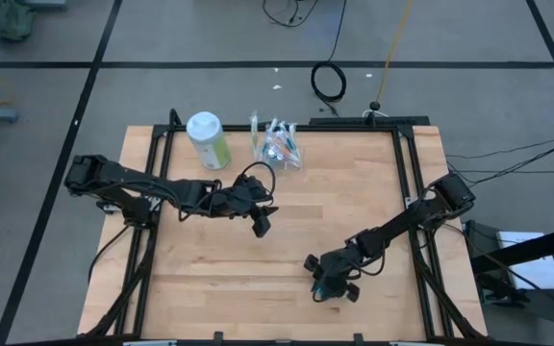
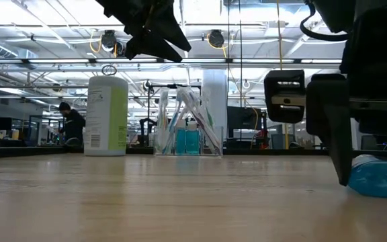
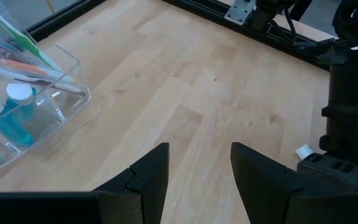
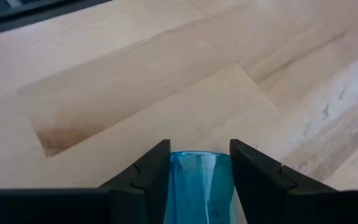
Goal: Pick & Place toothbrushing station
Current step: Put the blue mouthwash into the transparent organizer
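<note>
Gripping a blue tube (image 4: 199, 186) between its fingers low on the table's (image 1: 287, 269) near side, the right gripper (image 1: 333, 285) has one piece left to deliver; toothbrushes and two tubes already fill the clear cup (image 1: 279, 144). Left gripper (image 1: 261, 227) hovers mid-table, fingers apart, empty.

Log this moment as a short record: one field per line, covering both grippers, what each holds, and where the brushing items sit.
right gripper: low at the near side of the table, shut on a blue tube
left gripper: open, empty, raised above mid-table
clear holder: far edge of the table, upright, holding toothbrushes and blue tubes with white caps
white and green canister: stands beside the holder, apart from it
person: in the room behind, far off
</note>
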You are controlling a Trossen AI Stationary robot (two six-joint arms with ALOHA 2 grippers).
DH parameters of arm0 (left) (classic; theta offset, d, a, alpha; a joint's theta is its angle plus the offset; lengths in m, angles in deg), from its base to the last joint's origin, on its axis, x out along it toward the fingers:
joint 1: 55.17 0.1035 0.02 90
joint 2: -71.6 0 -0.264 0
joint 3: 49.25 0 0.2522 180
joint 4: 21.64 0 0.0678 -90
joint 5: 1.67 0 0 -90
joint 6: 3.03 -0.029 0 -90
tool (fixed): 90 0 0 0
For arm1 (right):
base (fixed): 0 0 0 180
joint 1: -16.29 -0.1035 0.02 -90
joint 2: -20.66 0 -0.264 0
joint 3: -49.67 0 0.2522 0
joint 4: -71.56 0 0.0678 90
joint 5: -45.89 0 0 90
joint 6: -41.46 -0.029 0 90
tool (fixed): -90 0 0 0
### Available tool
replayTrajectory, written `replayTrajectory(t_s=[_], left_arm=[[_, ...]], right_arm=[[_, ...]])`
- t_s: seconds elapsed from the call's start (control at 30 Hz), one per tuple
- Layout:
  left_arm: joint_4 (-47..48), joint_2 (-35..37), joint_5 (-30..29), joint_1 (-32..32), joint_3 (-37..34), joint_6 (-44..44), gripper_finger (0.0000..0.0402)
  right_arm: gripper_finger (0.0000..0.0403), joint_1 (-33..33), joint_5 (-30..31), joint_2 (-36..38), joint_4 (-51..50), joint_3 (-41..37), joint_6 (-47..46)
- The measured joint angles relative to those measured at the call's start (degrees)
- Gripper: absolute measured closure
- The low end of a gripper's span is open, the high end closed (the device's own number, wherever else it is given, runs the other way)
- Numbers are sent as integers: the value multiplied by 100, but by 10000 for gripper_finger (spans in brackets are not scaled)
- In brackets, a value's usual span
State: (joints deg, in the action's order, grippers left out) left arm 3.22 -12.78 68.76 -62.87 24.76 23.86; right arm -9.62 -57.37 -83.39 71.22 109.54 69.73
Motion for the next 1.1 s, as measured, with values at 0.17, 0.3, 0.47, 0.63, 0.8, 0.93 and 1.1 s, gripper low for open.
replayTrajectory(t_s=[0.17,0.3,0.47,0.63,0.8,0.93,1.1], left_arm=[[1,0,1,0,0,25,222],[-2,0,2,-30,0,38,222],[-137,0,136,-75,0,994,222],[-186,0,484,-111,0,1215,222],[-213,-124,661,-109,4,1289,222],[-221,-480,715,-107,2,1144,222],[-228,-1022,772,-69,4,1485,222]], right_arm=[[260,-2,30,132,86,-19,292],[265,-2,371,557,116,-47,558],[268,-111,994,1067,223,-28,1730],[269,-102,1480,1169,293,-24,3298],[282,-77,2272,1169,292,-24,4291],[292,-20,2395,1172,296,-24,2992],[288,5,2372,1174,272,-22,805]])
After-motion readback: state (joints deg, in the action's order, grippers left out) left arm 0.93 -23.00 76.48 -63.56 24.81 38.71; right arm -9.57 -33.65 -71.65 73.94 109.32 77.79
